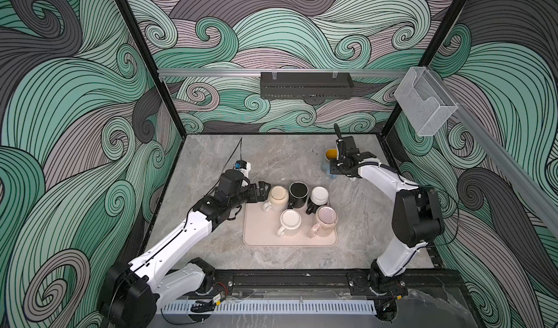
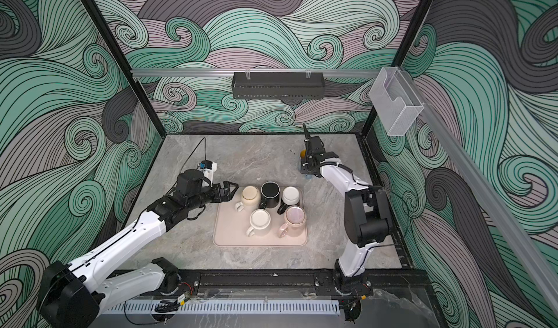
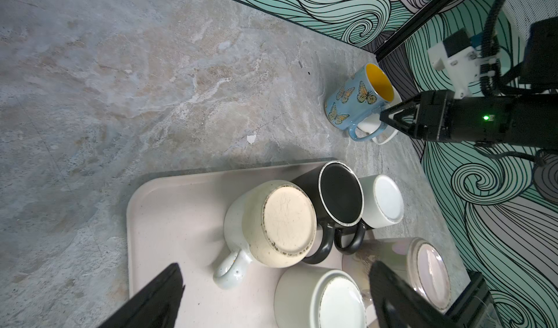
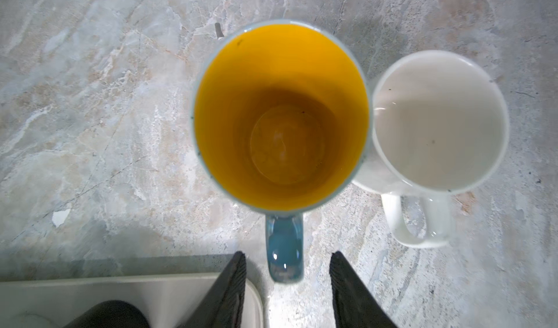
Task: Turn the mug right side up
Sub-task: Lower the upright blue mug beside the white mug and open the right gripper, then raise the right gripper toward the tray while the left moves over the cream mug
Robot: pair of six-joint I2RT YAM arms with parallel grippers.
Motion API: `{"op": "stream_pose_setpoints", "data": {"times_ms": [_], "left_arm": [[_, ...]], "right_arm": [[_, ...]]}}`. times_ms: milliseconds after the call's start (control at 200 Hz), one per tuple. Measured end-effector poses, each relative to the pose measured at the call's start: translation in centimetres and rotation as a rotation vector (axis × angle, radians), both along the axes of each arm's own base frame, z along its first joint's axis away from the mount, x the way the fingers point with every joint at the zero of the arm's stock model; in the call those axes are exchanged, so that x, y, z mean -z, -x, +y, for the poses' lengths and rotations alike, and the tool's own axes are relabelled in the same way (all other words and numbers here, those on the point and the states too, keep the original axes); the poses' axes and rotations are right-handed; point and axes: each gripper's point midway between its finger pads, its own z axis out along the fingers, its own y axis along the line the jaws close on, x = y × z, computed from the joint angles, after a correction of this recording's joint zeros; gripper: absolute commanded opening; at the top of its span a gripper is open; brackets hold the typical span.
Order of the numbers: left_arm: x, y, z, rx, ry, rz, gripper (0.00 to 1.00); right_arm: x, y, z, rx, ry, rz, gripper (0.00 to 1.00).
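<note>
Marble tabletop (image 4: 90,100): butterfly mug (image 4: 280,115) upright, yellow inside; right claw (image 4: 287,254) parted, left claw (image 3: 276,266) wide.

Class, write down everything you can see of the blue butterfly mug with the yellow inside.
The blue butterfly mug looks glazed ceramic: pale blue outside with orange butterflies, yellow and empty inside, with a darker blue handle. It stands upright on the marble table, off the tray, close against a white mug. The right gripper straddles its handle with open jaws, not touching it.
</note>
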Motion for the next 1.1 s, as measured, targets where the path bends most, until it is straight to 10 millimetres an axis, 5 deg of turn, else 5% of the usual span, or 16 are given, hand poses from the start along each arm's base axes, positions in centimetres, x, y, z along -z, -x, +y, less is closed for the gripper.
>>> {"op": "stream_pose_setpoints", "data": {"times_ms": [245,460,760,1101], "left_arm": [[3.0,-0.2,-0.2,0.018,-0.059,0.077,0.97],[3.7,0.1,-0.2,0.026,-0.072,0.101,0.97],[2.9,0.1,0.1,0.021,-0.074,0.072,0.97],[3.4,-0.3,1.7,-0.039,-0.147,0.060,0.97]], "right_arm": [[-5.7,1.6,0.7,-0.018,-0.031,-0.118,0.46],[-8.9,3.5,4.9,-0.145,-0.022,-0.215,0.46],[-8.6,5.1,7.8,-0.246,-0.078,-0.211,0.46],[-8.9,7.7,13.6,-0.414,-0.160,-0.264,0.46]]}}
